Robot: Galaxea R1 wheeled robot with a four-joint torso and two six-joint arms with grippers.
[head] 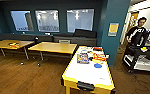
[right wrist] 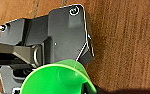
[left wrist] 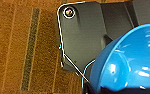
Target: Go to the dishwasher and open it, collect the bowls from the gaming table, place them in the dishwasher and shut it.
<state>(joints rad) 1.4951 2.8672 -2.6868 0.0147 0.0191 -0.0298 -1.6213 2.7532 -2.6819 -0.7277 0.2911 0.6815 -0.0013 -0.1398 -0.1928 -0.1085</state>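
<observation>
Item: blue bowl (left wrist: 131, 62), seen large in the left wrist view, apparently carried at the left gripper above a brown wood floor (left wrist: 21, 50); whether the claw is clamped on it or merely beside it cannot be told, as no fingers are made out. Item: green bowl (right wrist: 56, 78), seen likewise in the right wrist view at the right gripper, over the same kind of floor; that claw's state cannot be told either. Handling, as judged: both bowls are taken for thin, glossy plastic, light and stiff, unlikely to break but slippery; the rim is considered the proper place of hold, one finger inside and one outside the wall. Item: gaming table (head: 87, 75), white top with yellow edges, recorded in the head view directly ahead. Toward its far end a clutter of small coloured objects (head: 97, 56) and a boxed item (head: 82, 58) are noted; a flat blue disc (head: 98, 65) lies near the right edge, toward the middle of its length. Items beyond: two yellow-wood tables (head: 53, 47), a grey sofa (head: 74, 38) along the far wall, a person (head: 138, 32) standing behind a cart (head: 138, 60) at the right. The room and table are supplied by the head view; bowl colour and gloss are supplied by the wrist views.
</observation>
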